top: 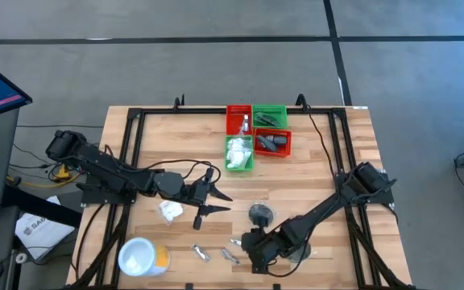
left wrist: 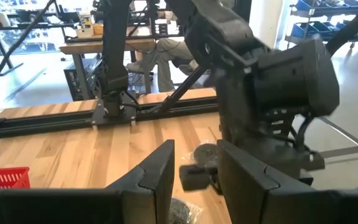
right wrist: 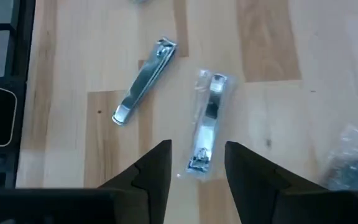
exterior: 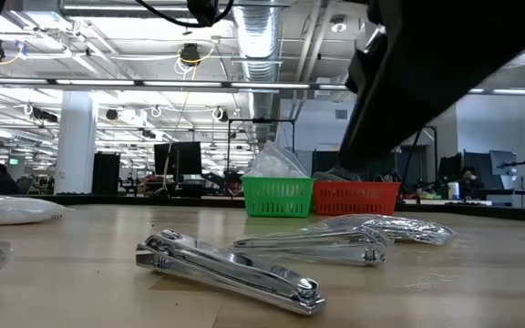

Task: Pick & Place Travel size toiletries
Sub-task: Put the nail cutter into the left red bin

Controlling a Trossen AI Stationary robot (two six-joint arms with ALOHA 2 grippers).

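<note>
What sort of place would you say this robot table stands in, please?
Probably a large open robotics lab or workshop: exposed ceiling ducts, rows of monitors at workbenches behind the wooden table, and blue parts bins on shelving.

The dark six-joint left arm is reaching from the table's left edge toward the middle, its forearm lying nearly level; its black two-finger left gripper (top: 208, 197) is standing with fingers (left wrist: 157, 177) parted and nothing between them; the dark right arm is slanting down from the right edge toward the near side, wrist bent low; its right gripper (right wrist: 194, 165) is pointing downward with jaws apart.
</note>
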